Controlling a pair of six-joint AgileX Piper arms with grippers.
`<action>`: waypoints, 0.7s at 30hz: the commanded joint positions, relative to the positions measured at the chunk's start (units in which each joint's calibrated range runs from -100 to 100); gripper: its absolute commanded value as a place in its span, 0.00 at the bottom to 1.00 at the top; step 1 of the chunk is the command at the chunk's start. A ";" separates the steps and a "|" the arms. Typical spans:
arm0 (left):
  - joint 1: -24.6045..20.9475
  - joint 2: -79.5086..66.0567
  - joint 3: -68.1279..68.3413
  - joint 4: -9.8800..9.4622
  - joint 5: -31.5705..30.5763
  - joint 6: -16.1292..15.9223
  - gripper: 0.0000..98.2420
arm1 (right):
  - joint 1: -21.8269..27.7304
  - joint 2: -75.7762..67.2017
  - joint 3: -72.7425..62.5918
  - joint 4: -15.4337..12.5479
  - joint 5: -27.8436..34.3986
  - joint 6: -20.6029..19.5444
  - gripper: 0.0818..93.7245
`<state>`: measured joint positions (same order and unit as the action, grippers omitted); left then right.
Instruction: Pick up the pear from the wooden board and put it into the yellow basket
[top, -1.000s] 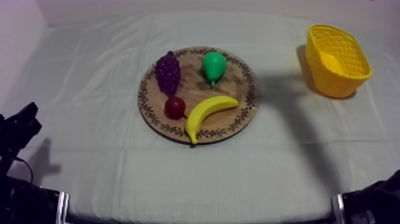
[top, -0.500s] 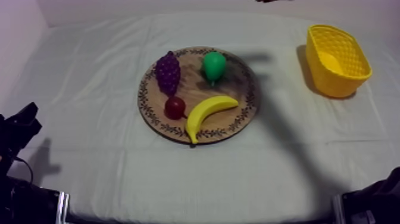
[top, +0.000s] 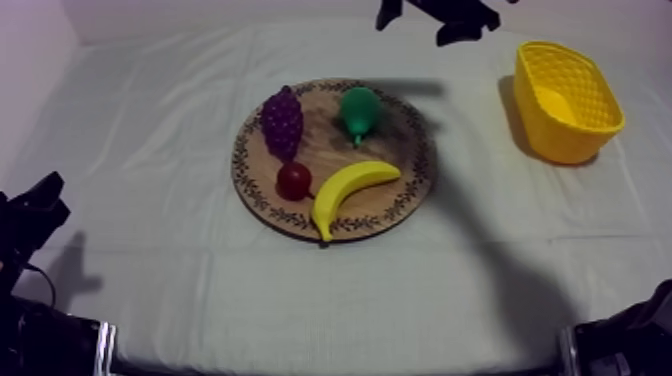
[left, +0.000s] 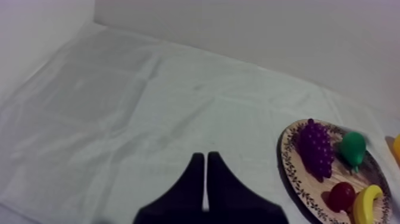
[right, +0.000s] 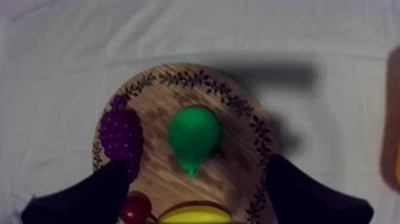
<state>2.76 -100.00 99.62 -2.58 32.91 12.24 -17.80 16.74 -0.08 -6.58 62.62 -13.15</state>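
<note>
While the pear (top: 360, 110) lies on the round wooden board (top: 246, 190), in the board's upper right part in the top view, the right gripper (top: 415, 32) hangs at the upper edge of that frame, up and to the right of the board.

Right wrist view: right gripper (right: 199, 162) spread wide, black fingers (right: 89, 196) well apart, nothing clasped. The pear (right: 193, 136) shows beyond the gap, on the board (right: 238, 101), touching neither finger.

Board contents, top view: bunch of grapes (top: 282, 120) at upper left, small red fruit (top: 294, 180) just below the grapes, banana (top: 350, 190) along the lower right, close beside the red fruit. The pear stands apart from the grapes.

Yellow basket (top: 570, 140) at the upper right of the frame, on the grey-white cloth (top: 150, 130), well apart from the board.

Left gripper (top: 35, 205) low at the left edge. Left wrist view: its fingers (left: 205, 164) lie together as a narrow wedge over bare cloth, holding nothing.
</note>
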 joint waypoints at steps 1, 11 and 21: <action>0.03 0.00 0.05 0.01 -0.01 0.00 0.00 | -0.06 1.89 -1.13 -0.05 0.80 -0.41 0.81; 0.03 0.00 0.05 0.01 -0.01 0.00 0.00 | -0.66 11.97 -6.50 -0.14 1.39 -1.48 0.85; 0.03 0.00 0.05 0.01 -0.01 0.00 0.00 | -1.27 20.77 -10.68 -0.54 1.63 -1.69 0.85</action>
<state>2.76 -100.00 99.62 -2.58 32.91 12.24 -18.99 36.67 -10.70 -7.27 63.99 -14.75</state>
